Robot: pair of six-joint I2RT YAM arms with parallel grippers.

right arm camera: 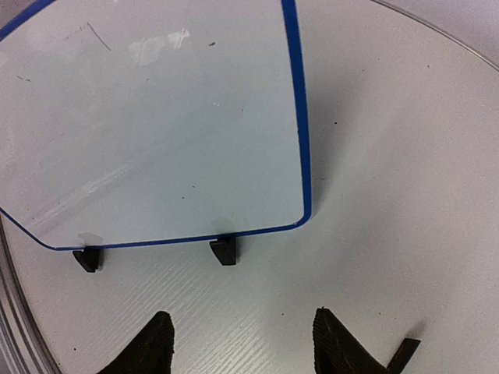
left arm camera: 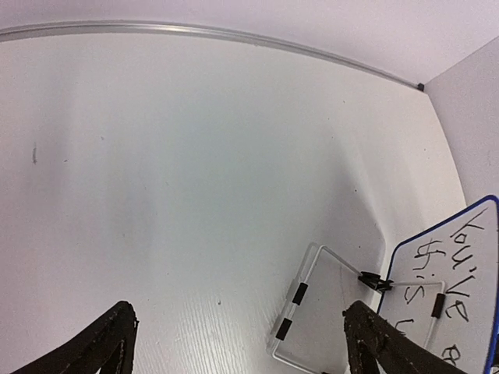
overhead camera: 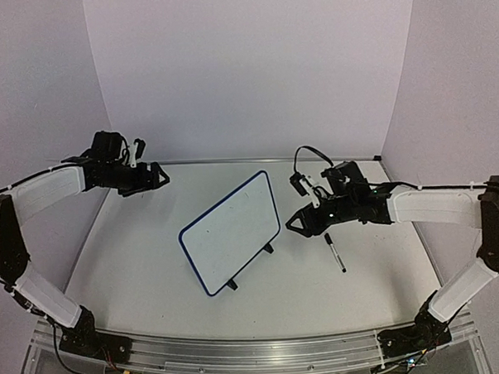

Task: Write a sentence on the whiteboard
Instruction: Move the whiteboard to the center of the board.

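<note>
Whiteboard [overhead camera: 231, 231] stands propped on the desk [overhead camera: 337, 303], script [left arm camera: 472, 234] showing in the left wrist view. Your left hand [overhead camera: 161, 178] and right hand [overhead camera: 292, 223] both gape empty, pen [overhead camera: 334, 252] beside the right. Writing looks finished; next, withdraw without knocking the board.

The whiteboard [overhead camera: 233, 227] is white with a thin dark-blue rim and two black feet [overhead camera: 231, 285], the sentence [left arm camera: 470, 234] on it in black script, the marker pen [overhead camera: 334, 252] black and white, the table [overhead camera: 145, 266] white with a faint grain, the walls [overhead camera: 244, 71] pale lilac
</note>
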